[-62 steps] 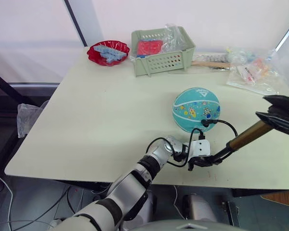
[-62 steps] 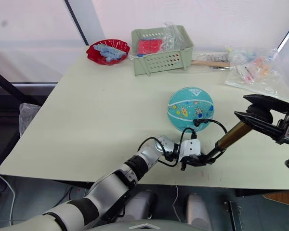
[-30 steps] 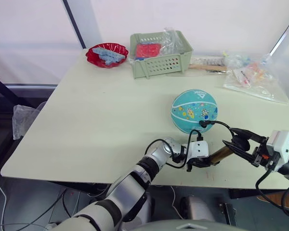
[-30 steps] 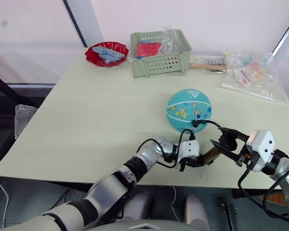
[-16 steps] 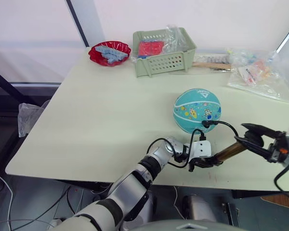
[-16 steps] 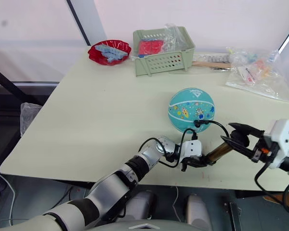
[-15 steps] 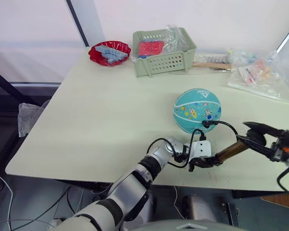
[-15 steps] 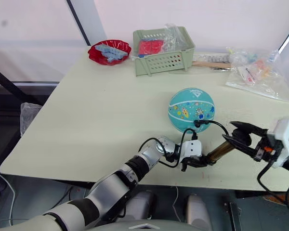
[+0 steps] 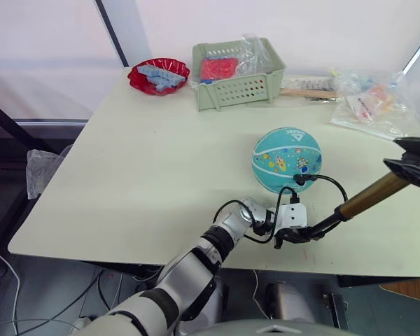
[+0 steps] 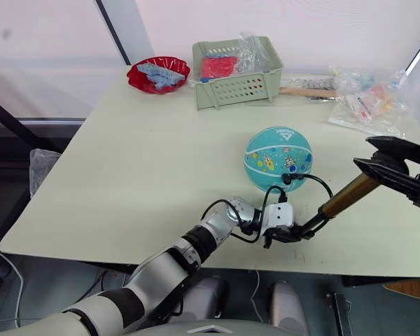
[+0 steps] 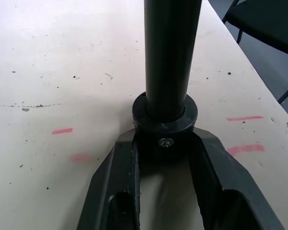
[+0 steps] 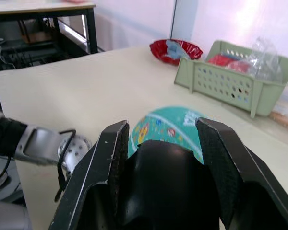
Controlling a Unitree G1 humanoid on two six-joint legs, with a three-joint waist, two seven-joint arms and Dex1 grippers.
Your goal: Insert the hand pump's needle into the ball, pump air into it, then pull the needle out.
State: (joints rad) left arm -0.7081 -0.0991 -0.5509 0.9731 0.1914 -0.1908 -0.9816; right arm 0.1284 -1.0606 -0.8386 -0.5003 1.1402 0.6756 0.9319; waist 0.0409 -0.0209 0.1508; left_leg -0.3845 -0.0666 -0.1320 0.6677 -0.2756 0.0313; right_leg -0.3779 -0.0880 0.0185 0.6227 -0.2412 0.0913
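The teal ball (image 9: 285, 158) rests on the table's near right part. The hand pump (image 9: 369, 194) slants up to the right beside it, drawn out long, its bronze cylinder above a thin black rod. My left gripper (image 9: 294, 236) is shut on the pump's black lower end cap (image 11: 164, 116) at the table surface. Up at the far right my right gripper (image 9: 414, 159) is shut on the black handle (image 12: 170, 184). The thin black hose (image 9: 330, 183) loops from the pump's lower end to the needle's black fitting (image 9: 298, 180), which sits against the ball; the pin itself is hidden.
A green basket (image 9: 257, 87) with red and clear packets and a red bowl (image 9: 157, 75) stand at the back of the table (image 9: 161, 161). Plastic bags (image 9: 369, 105) and a wooden stick (image 9: 304, 92) lie back right. The table's front edge runs just below my left gripper.
Since the pump was pushed short a second ago, my right gripper has pulled the handle up and to the right, lengthening the pump. Left gripper, ball and hose stay put.
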